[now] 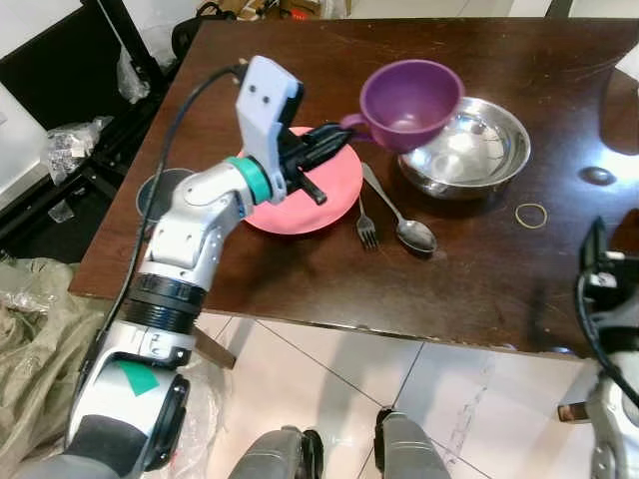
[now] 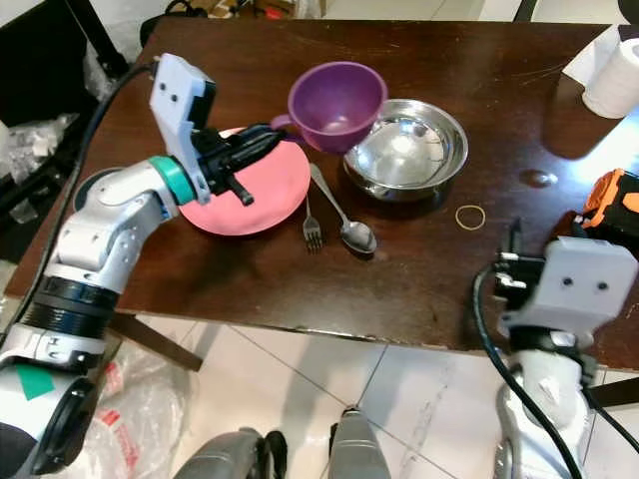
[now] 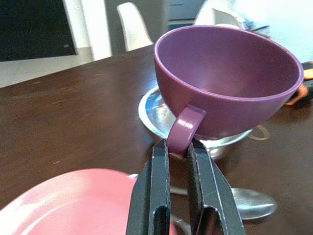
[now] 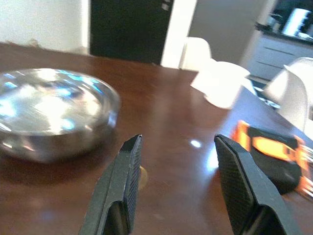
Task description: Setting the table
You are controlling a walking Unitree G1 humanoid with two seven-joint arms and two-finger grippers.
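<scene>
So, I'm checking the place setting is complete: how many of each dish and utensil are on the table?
Cup: 2
Plate: 1
Steel bowl: 1
Fork: 1
Spoon: 1
Total: 6

On the table (image 1: pixel 479 269) before me: a plate (image 1: pixel 334 190) at left, a fork (image 1: pixel 365 228) and spoon (image 1: pixel 399 222) just right of it, then a bowl (image 1: pixel 489 160). A cup (image 1: pixel 409 100) sits above the bowl's left rim.
</scene>
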